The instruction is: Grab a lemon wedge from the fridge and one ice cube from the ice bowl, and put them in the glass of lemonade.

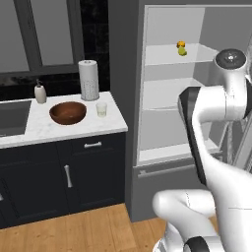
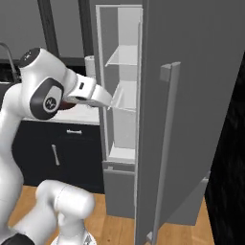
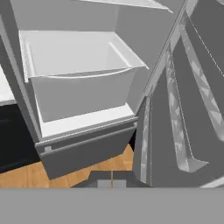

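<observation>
Grey fridge (image 1: 197, 98) stands open, door (image 2: 191, 119) swung partway to the right; white shelves and drawer (image 3: 83, 87) exposed. Lemon wedge (image 1: 182, 51) sits on upper shelf (image 1: 167, 54), far back, touching or just beside a small orange thing (image 1: 181, 44). Arm is bent in front of the fridge opening w/ hand low, at about drawer level, well below the wedge. Fingers (image 3: 111, 183) are together, nothing between them.

Step in hand, as I read it: fridge-opening part still under way, reach for wedge not yet begun. Next move needs hand brought to inside of door to push it wider; after that, picking the yellow-green piece, not the orange one; tight spot, so neighbour may get knocked.

Bowl (image 1: 68, 112) and glass (image 1: 101, 109) wait on tabletop (image 1: 74, 125) to the left, just beside each other, paper roll (image 1: 88, 79) behind. Ice cube too small to tell.
</observation>
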You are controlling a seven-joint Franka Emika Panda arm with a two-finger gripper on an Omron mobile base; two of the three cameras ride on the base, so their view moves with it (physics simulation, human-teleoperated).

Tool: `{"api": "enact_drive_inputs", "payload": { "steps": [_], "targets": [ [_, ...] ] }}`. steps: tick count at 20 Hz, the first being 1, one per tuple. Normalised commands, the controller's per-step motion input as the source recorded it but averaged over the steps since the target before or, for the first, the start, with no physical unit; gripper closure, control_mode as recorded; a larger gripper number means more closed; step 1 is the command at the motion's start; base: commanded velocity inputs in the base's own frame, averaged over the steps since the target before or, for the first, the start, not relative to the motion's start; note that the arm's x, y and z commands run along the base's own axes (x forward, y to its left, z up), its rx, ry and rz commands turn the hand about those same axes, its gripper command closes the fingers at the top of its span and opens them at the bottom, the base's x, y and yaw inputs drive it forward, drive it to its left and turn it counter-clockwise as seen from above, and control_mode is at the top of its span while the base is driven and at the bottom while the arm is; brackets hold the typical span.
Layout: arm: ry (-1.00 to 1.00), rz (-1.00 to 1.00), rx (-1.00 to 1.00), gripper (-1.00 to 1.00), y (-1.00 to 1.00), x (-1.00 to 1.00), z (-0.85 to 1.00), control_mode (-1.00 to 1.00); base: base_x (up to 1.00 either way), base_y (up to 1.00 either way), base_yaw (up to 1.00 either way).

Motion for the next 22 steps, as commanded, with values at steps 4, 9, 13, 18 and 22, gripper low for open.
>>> {"api": "enact_drive_inputs", "payload": {
  "steps": [4, 9, 13, 18, 22],
  "targets": [
    [0.2, 0.0, 0.0, 1.0, -0.47, 1.0, -0.46, -1.0, 0.0, 0.0, 0.0],
    [0.13, 0.0, -0.02, -1.0, -0.48, 0.76, -0.39, -1.0, 0.0, 0.0, 0.0],
    [0.0, 0.0, -0.12, -1.0, -0.53, 0.5, -0.49, -1.0, 0.0, 0.0, 0.0],
    [0.01, 0.0, -0.21, -1.0, -0.71, 0.66, -0.58, -1.0, 0.0, 0.0, 0.0],
    [0.18, 0.0, -0.11, -1.0, -0.91, 0.96, -0.23, -1.0, 0.0, 0.0, 0.0]
  ]
}}
